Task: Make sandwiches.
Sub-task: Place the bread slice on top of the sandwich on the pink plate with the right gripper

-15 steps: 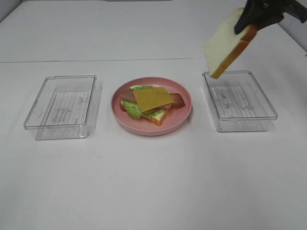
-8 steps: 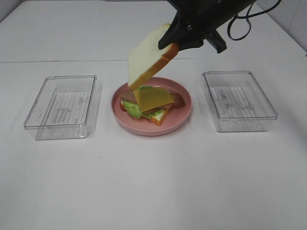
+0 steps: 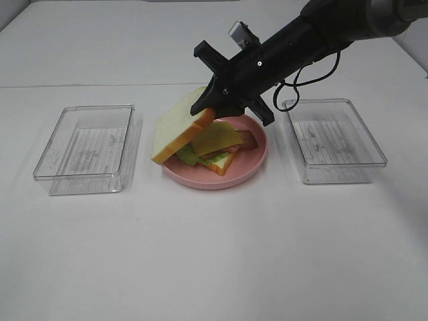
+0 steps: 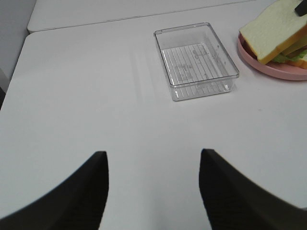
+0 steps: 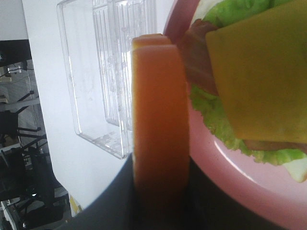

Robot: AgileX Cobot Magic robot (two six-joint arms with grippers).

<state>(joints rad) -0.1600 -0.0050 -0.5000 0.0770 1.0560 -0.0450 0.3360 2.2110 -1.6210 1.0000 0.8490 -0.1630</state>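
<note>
Pink plate (image 3: 251, 162) at the middle of the white counter (image 3: 214, 254), taken here as landmark. On the plate: bottom bread slice (image 3: 221, 162) with orange-brown crust, green lettuce (image 3: 188, 155) over it, reddish-brown bacon strips (image 3: 247, 140) across, yellow cheese slice (image 3: 215, 137) on top.

Above the plate's left rim: top bread slice (image 3: 179, 127), tilted, lower edge hanging past the rim toward the left tray, upper edge over the cheese. Whether touching the cheese: cannot tell.

Right pincer (image 3: 212, 107) reaching in from the plate's upper right, clamped on the upper crust edge of the top bread slice; in the right wrist view, crust (image 5: 160, 143) gripped between the two dark fingers (image 5: 112, 201), narrowly parted by the slice's thickness.

Left pincer (image 4: 153, 191) well apart from the plate, over bare counter beyond the left tray, fingers about half open, holding nothing.

Clear plastic tray (image 3: 87, 148) left of the plate, another clear tray (image 3: 334, 140) right of it, both apart from the rim.
</note>
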